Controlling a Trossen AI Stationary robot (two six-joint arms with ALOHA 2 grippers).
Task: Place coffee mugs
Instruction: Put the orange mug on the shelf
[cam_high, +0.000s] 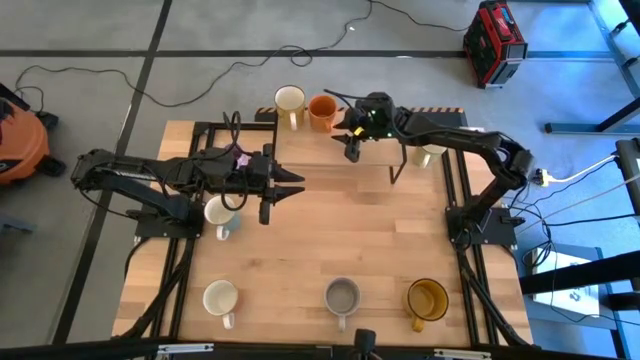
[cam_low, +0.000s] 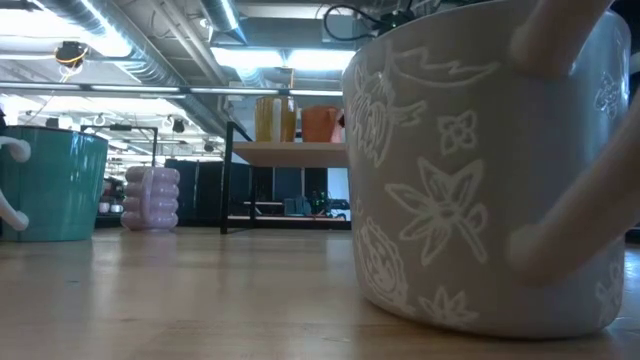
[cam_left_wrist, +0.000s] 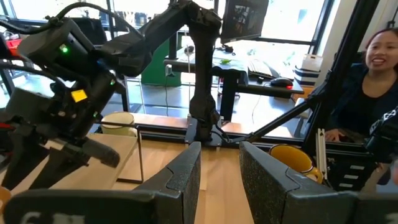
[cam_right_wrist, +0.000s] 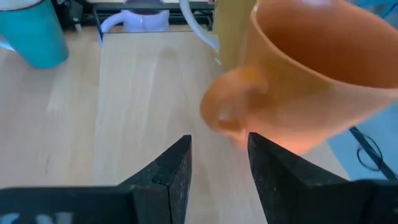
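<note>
Table (cam_high: 330, 250): pale wood planks, matt, fine grain shown. Frame (cam_high: 455, 215): black metal rails. Orange mug (cam_right_wrist: 311, 74): smooth glazed ceramic, soft sheen. Grey mug (cam_low: 490, 170): matt glaze, pale floral linework. Amber mug (cam_high: 427, 298): glossy, translucent-looking. Right gripper (cam_right_wrist: 217, 171): fingers of dark matt plastic.

Orange mug (cam_high: 322, 112) beside cream mug (cam_high: 289, 101), far edge; cream (cam_high: 220, 297), grey (cam_high: 342, 296), amber (cam_high: 427, 298) along near edge.

In the low view a grey mug (cam_low: 480, 170) fills the right side, cut off at top and right. The orange mug (cam_right_wrist: 317, 68), blurred, runs past the right wrist view's edge.
</note>
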